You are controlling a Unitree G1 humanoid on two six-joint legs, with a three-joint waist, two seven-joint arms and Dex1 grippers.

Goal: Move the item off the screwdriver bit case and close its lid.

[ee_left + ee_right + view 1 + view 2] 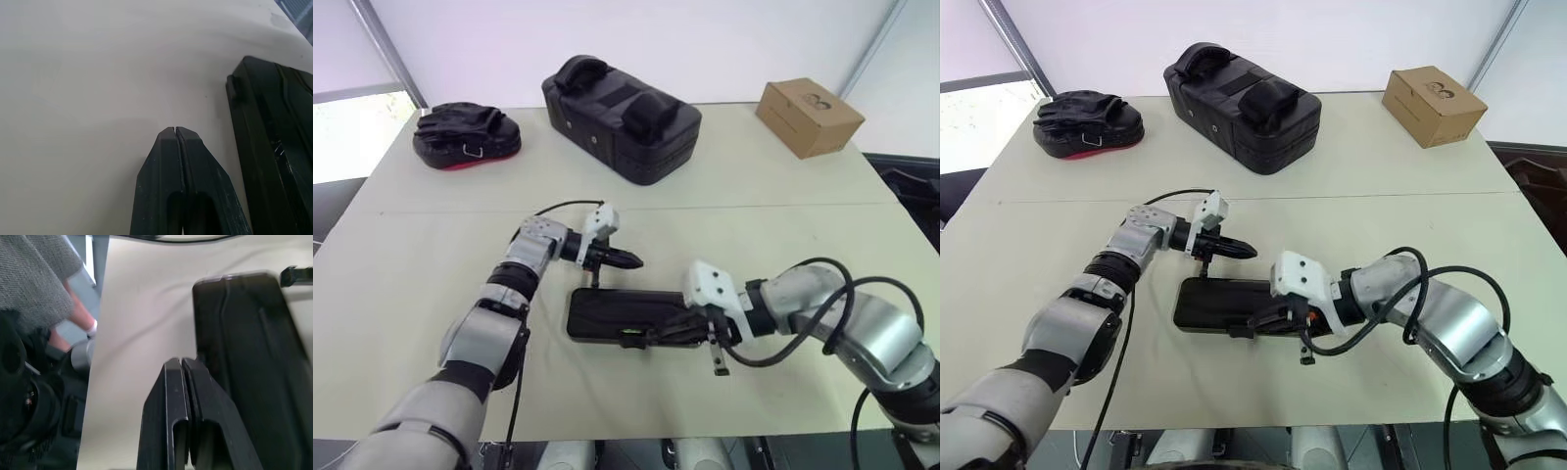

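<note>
The screwdriver bit case (pixel 607 315) lies flat on the beige table (pixel 431 255) in front of me. Its dark lid (pixel 1219 299) is down over the tray, and nothing rests on top; the item is out of view. My left gripper (pixel 634 261) is shut and empty, pointing right just past the case's far long edge; the left wrist view has its tip (pixel 174 130) over bare table beside the case (pixel 274 147). My right gripper (pixel 654 337) is shut and lies along the case's near long edge, its tip (pixel 181 361) right beside the case (pixel 244 342).
At the back of the table stand a big black padded bag (pixel 622 117), a black and red pad (pixel 467 135) at the left, and a cardboard box (pixel 808 117) at the right. A person in grey shorts (pixel 39 274) stands beyond the table's near edge.
</note>
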